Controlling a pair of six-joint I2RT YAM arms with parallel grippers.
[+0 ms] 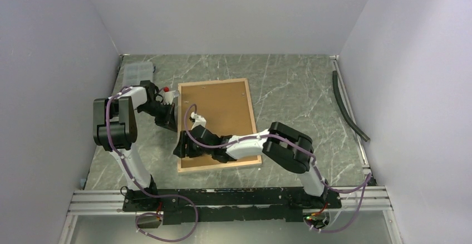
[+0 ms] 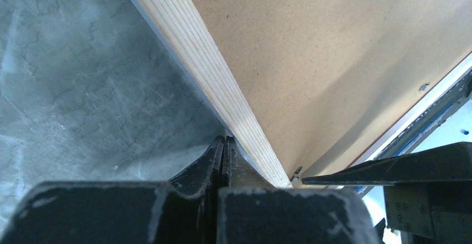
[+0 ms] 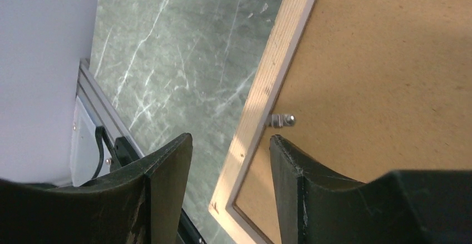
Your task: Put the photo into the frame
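Frame point(image 1: 253, 116) lies back-up with brown backing point(image 1: 222, 102) in it, photo unseen; left pincer point(image 2: 224, 155) is clenched at its left edge, right pincer point(image 3: 231, 144) released astride the rail by a clip point(image 3: 281, 120), which likely needs careful turning next, all on a green marbled surface point(image 1: 300, 88) between pale walls point(image 1: 234, 10).

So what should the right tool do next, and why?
Probably ease the right tool forward to turn the metal clip off the backing board: the board sits in the frame, and the open tool straddles its rail just behind that clip.
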